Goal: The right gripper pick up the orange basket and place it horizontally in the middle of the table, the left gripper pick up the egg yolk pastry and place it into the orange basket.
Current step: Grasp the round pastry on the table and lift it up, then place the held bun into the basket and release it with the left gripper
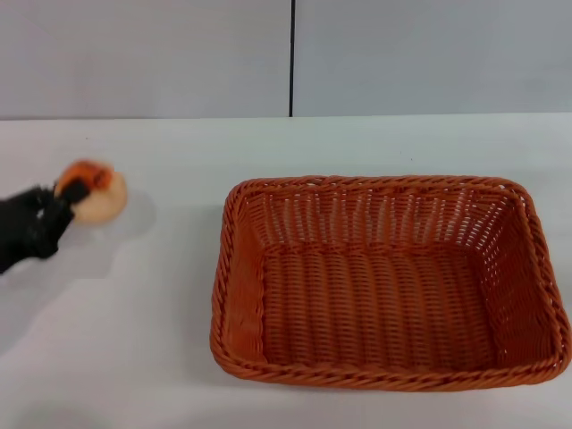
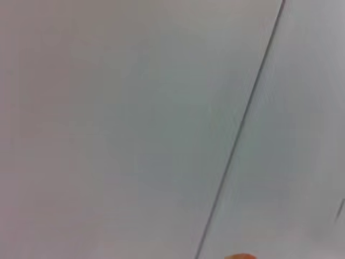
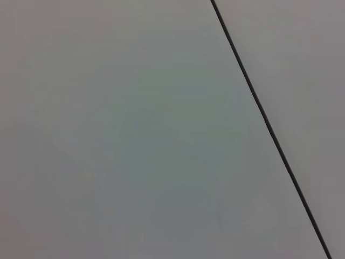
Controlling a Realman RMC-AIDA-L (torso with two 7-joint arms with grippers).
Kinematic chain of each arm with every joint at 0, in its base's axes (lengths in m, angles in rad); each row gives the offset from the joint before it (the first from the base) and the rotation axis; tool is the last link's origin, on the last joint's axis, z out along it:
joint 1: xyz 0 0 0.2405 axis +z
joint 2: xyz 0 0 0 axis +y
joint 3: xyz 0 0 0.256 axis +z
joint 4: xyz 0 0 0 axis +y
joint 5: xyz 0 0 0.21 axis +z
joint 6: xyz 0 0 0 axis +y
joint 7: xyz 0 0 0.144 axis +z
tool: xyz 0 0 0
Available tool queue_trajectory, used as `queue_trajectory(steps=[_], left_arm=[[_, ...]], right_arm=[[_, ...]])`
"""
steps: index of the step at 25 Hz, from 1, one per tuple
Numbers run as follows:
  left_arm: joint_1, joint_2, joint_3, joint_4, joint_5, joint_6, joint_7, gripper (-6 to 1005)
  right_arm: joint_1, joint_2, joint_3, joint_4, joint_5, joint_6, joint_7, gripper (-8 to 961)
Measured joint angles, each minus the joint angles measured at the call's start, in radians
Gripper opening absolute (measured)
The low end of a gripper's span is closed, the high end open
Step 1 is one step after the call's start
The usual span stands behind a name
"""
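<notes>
The orange basket [image 1: 384, 281] lies with its long side across the white table [image 1: 161, 340], right of the middle, and holds nothing. At the far left, the egg yolk pastry [image 1: 100, 198] is a pale bun with its orange-red patch facing up. My left gripper [image 1: 73, 191] comes in from the left edge, and one black finger crosses the pastry, so it looks shut on it. A soft shadow falls on the table to the pastry's right. A sliver of orange [image 2: 240, 256] shows at the edge of the left wrist view. My right gripper is out of view.
A grey wall with a dark vertical seam [image 1: 291, 58] stands behind the table. Both wrist views show this wall and seam. Bare tabletop lies between the pastry and the basket.
</notes>
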Motion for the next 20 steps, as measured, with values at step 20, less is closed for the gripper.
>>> queue_trajectory(steps=[20], left_arm=[[-0.24, -0.015, 0.262, -0.139, -0.083, 0.108, 0.003, 70]], right_arm=[[-0.009, 0.006, -0.013, 0.019, -0.005, -0.002, -0.003, 622]])
